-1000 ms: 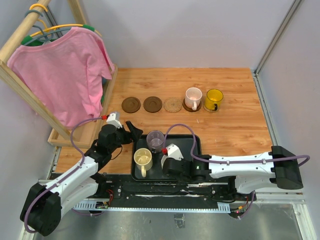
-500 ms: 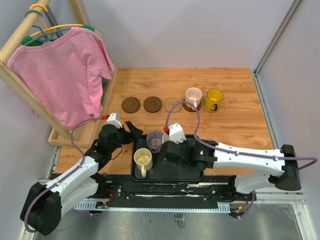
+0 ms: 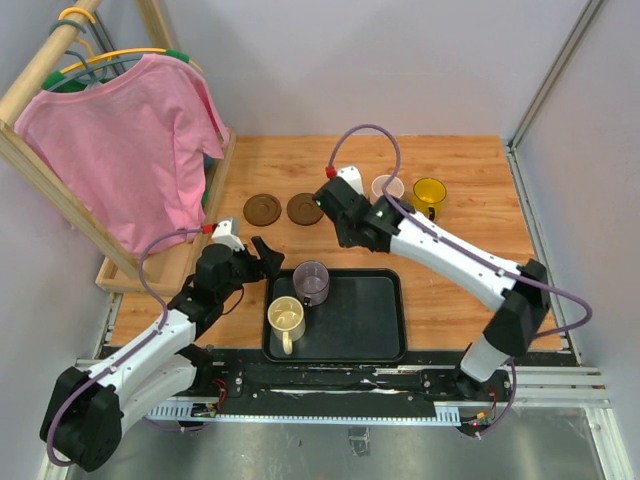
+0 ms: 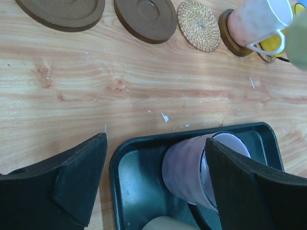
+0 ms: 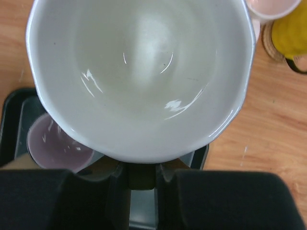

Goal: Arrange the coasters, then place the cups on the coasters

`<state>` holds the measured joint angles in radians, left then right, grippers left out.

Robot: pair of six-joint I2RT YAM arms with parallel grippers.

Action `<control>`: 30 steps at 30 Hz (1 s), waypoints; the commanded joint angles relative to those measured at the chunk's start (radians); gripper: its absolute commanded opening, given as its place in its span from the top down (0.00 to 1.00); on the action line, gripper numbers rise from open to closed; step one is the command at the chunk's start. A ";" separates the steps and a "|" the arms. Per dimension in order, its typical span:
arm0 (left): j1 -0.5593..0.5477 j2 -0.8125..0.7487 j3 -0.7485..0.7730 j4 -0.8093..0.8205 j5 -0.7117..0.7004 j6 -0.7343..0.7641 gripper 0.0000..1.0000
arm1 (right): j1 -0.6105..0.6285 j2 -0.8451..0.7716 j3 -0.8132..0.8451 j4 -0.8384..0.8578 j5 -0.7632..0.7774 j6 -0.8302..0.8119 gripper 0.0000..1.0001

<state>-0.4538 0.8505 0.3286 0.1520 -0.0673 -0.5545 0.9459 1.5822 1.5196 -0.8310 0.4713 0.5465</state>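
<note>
My right gripper [image 5: 141,175] is shut on the yellow-green handle of a white cup [image 5: 139,72], held in the air. From above, that gripper [image 3: 345,213] hangs over the row of coasters and covers the woven one. Two dark brown coasters [image 3: 262,208] [image 3: 305,208] lie bare to its left. The woven coaster [image 4: 199,25] shows bare in the left wrist view. A pinkish cup [image 3: 387,187] and a yellow cup [image 3: 429,195] stand on coasters to the right. My left gripper [image 3: 262,258] is open, its jaws to the left of the purple-grey cup [image 4: 196,170]. A cream cup [image 3: 285,318] stands nearby.
The black tray [image 3: 385,325] at the near edge holds the purple-grey and cream cups. A wooden rack with a pink shirt [image 3: 130,150] fills the left side, its base beside my left arm. Grey walls border the table at the back and right.
My right arm has lifted the white cup off the tray and carried it away to the coaster row. The left arm has hardly moved.
</note>
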 commanded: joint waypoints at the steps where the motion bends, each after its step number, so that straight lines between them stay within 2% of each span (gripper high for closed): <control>1: -0.006 0.025 0.041 -0.005 -0.014 0.039 0.13 | -0.103 0.123 0.162 0.067 -0.087 -0.090 0.99; 8: -0.006 0.093 0.070 0.003 0.004 0.070 0.13 | -0.254 0.326 0.319 0.070 -0.245 -0.092 0.99; 15: -0.007 0.145 0.085 0.014 -0.007 0.081 0.13 | -0.312 0.476 0.455 0.040 -0.280 -0.112 0.99; 30: -0.006 0.200 0.086 0.033 0.004 0.081 0.13 | -0.348 0.554 0.444 0.079 -0.294 -0.100 0.99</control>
<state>-0.4541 1.0378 0.3870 0.1535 -0.0673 -0.4931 0.6231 2.1323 1.9408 -0.8059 0.1658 0.4446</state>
